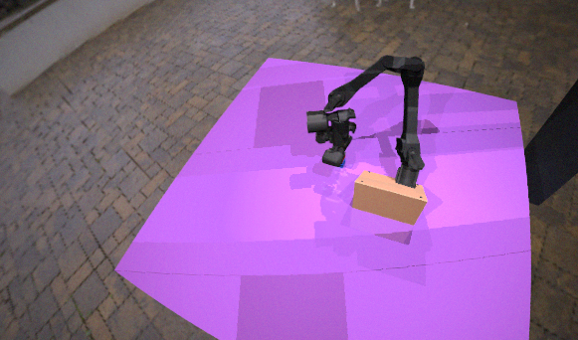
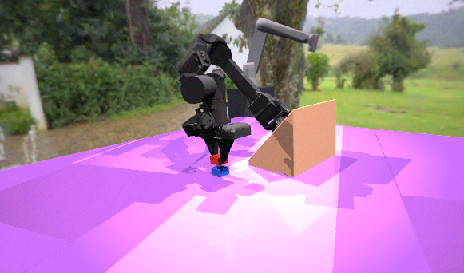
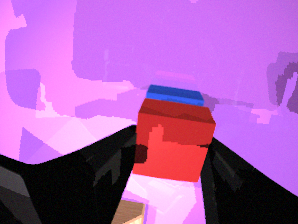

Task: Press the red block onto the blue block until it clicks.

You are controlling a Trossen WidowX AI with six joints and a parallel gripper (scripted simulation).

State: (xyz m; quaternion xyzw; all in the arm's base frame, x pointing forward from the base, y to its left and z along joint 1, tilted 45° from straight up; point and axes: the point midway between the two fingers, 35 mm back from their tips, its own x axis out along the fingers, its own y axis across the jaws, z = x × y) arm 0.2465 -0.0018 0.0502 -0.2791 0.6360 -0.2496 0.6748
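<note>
Red block [image 1: 343, 159] [image 2: 216, 160] [image 3: 170, 150] is pinched between the two fingers of the gripper [image 1: 341, 160] [image 2: 219, 157] [image 3: 170, 139], gripped by opposite sides so its underside stays free to meet the blue block [image 1: 342, 164] [image 2: 220, 172] [image 3: 175, 94]. That one sits on the worktop [image 1: 285, 249] [image 2: 188, 247] [image 3: 115, 35], well in from every edge and, in the top view, nearer the far edge than the left-hand corner; the tan wedge [image 1: 389, 201] [image 2: 314, 136] stands between it and the right edge. Red is held just above blue, slightly to its left in the exterior view; whether they touch, I cannot tell. The fingers point down, which should suit a straight push, with the worktop taking the load. Likely the step is final lining-up before pressing; an off-centre push could tip or slide blue, so letting go should wait for the click.
</note>
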